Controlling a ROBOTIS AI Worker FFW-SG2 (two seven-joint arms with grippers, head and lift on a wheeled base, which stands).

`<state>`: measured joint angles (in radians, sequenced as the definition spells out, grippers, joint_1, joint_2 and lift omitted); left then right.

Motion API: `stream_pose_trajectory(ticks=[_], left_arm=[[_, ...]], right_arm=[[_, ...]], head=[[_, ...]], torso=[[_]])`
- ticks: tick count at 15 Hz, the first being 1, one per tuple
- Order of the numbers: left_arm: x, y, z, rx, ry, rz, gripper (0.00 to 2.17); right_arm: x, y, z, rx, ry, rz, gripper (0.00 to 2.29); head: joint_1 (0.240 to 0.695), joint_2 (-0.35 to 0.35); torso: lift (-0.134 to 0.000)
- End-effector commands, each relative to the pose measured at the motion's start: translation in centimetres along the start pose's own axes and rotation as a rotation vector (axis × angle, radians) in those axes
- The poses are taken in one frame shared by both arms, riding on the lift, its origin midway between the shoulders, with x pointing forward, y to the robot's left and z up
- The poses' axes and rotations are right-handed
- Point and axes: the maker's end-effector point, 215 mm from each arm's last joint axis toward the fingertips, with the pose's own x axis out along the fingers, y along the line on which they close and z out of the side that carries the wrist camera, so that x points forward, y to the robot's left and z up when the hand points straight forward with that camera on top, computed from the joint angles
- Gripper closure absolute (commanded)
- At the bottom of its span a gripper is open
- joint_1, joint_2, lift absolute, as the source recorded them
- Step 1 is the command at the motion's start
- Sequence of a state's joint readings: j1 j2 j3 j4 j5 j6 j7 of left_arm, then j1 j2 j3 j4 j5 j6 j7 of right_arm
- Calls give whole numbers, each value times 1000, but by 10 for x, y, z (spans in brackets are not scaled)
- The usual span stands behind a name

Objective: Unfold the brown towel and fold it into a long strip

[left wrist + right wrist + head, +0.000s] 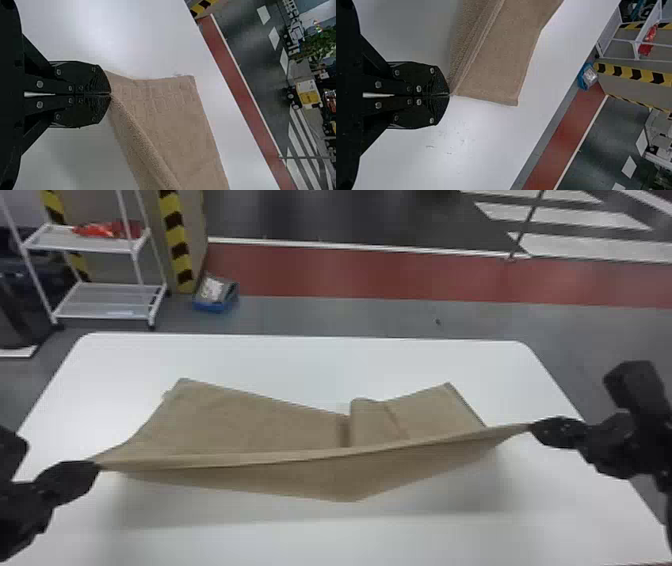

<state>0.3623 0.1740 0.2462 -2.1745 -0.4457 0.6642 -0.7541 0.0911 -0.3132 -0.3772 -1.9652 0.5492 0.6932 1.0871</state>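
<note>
Pinching one corner of the brown towel (260, 425) in the closed left end effector (94, 468), another in the closed right end effector (534, 429), with a drooping panel slung between. Resting the towel's far part on the white desk (300, 357) just beyond both, rumpled midway. Backed, well beyond the left end effector, by a white rack (95, 301).

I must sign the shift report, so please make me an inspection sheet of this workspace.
Surface: white table, a few faint marks
Job's things: brown towel, near edge raised, not yet a long strip
Clutter: nothing seen
Pincers: left pincer shut on the towel's near left corner; right pincer shut on its near right corner
Cables: nothing seen
Surroundings: white rack, striped pillar, blue box beyond the table
</note>
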Motion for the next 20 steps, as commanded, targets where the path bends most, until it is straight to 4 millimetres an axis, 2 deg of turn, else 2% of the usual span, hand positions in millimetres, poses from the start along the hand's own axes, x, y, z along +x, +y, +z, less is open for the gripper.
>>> stream_pose_trajectory(ticks=[1, 2, 4, 5, 7, 8, 9, 10, 12, 14, 15, 16, 17, 19, 20], left_arm=[[7, 23, 44, -86, -24, 41, 1703], [18, 36, 67, -115, -34, 60, 1703], [50, 65, 100, -176, -17, 100, 1703], [69, 79, 123, -183, -22, 118, 1703], [99, 102, 159, -177, -19, 155, 1703], [111, 111, 179, -178, -25, 170, 1706], [120, 120, 200, -195, -42, 179, 1848], [124, 129, 217, -214, -58, 195, 2034], [113, 149, 243, -239, -105, 239, 2057], [78, 160, 273, -263, -206, 254, 2057], [56, 160, 275, -283, -251, 254, 2061], [39, 154, 272, -299, -279, 243, 2061], [21, 147, 260, -307, -302, 236, 2057], [-10, 120, 217, -283, -320, 231, 2057], [-22, 98, 195, -254, -333, 218, 2057]], right_arm=[[18, -1, 45, 39, -38, 0, 2115], [29, -7, 66, 58, -50, -14, 2115], [50, -24, 108, 93, -58, -58, 2118], [63, -34, 128, 95, -55, -90, 2118], [86, -52, 159, 109, -54, -144, 2118], [95, -67, 174, 117, -52, -174, 2132], [99, -82, 188, 126, -57, -200, 2132], [100, -95, 211, 135, -83, -210, 2132], [85, -127, 255, 151, -155, -243, 2132], [64, -144, 275, 197, -214, -246, 2132], [47, -149, 273, 229, -232, -242, 2132], [33, -153, 263, 242, -239, -251, 2132], [23, -145, 246, 256, -248, -239, 2132], [12, -128, 192, 262, -244, -229, 2132], [7, -119, 155, 267, -233, -225, 2132]], head=[[695, -123], [695, -113], [695, -89], [695, -66], [695, -52], [671, -47], [624, -42], [604, -43], [553, -45], [500, -44], [480, -45], [440, -50], [426, -53], [425, -64], [440, -69]], torso=[[-96], [-96], [-96], [-96], [-96], [-96], [-96], [-96], [-96], [-96], [-96], [-96], [-96], [-96], [-96]])
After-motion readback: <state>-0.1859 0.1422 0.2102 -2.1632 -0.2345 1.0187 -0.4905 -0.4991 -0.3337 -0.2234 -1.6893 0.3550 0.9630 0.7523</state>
